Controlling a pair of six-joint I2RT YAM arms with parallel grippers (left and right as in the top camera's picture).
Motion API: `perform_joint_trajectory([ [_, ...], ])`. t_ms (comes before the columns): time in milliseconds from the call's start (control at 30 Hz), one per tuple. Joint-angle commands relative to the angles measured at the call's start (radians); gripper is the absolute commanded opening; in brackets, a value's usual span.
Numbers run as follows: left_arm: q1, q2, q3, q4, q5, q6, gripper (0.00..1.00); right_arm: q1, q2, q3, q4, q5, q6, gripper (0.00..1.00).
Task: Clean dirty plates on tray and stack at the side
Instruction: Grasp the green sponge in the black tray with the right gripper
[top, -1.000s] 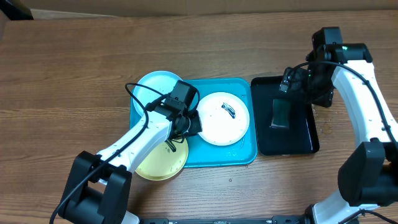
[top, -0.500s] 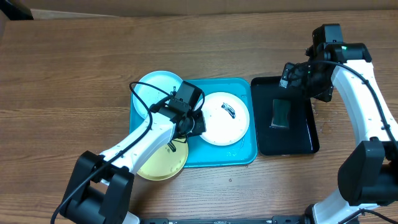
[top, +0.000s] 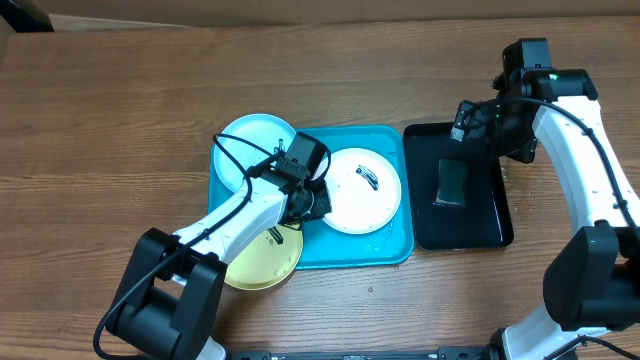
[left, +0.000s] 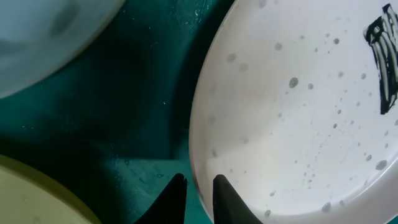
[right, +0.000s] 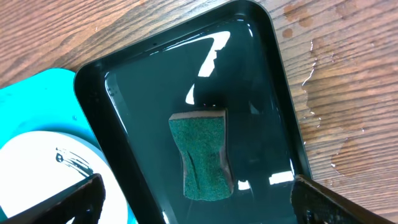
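Observation:
The turquoise tray lies mid-table. The white plate with a dark smear sits on its right half. The light blue plate rests on its far left corner, the yellow-green plate over its near left edge. My left gripper is at the white plate's left rim. In the left wrist view its fingers are nearly closed with the rim of the wet white plate between them. My right gripper hangs wide open above the green sponge.
The narrow black tray with the sponge stands right of the turquoise tray and holds water. Water drops lie on the wooden table beside it. A cardboard edge runs along the back.
My left gripper has come down a little at the white plate's left rim. My right gripper has shifted slightly over the black tray and stays open.

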Motion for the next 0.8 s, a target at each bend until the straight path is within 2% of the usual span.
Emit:
perform_joint_trajectory([
  [0, -0.008, 0.008, -0.005, 0.003, -0.021, -0.017, 0.17, 0.0, -0.005, -0.013, 0.009, 0.012, -0.003, 0.91],
  [67, -0.008, 0.008, -0.005, 0.003, -0.022, -0.017, 0.17, 0.0, -0.005, -0.034, 0.026, 0.021, -0.004, 0.83],
  [100, -0.008, 0.008, -0.005, 0.003, -0.022, -0.017, 0.17, 0.0, -0.005, -0.048, 0.037, 0.023, -0.004, 0.83],
  [333, -0.008, 0.008, -0.006, 0.003, -0.031, -0.017, 0.17, 0.0, -0.005, -0.171, 0.153, 0.021, -0.003, 0.83],
  [600, -0.008, 0.008, -0.006, 0.003, -0.037, -0.018, 0.16, 0.032, -0.005, -0.237, 0.186, 0.019, -0.004, 0.83],
  [767, -0.008, 0.008, -0.006, 0.003, -0.037, -0.017, 0.16, 0.092, -0.005, -0.304, 0.24, 0.034, -0.08, 0.8],
])
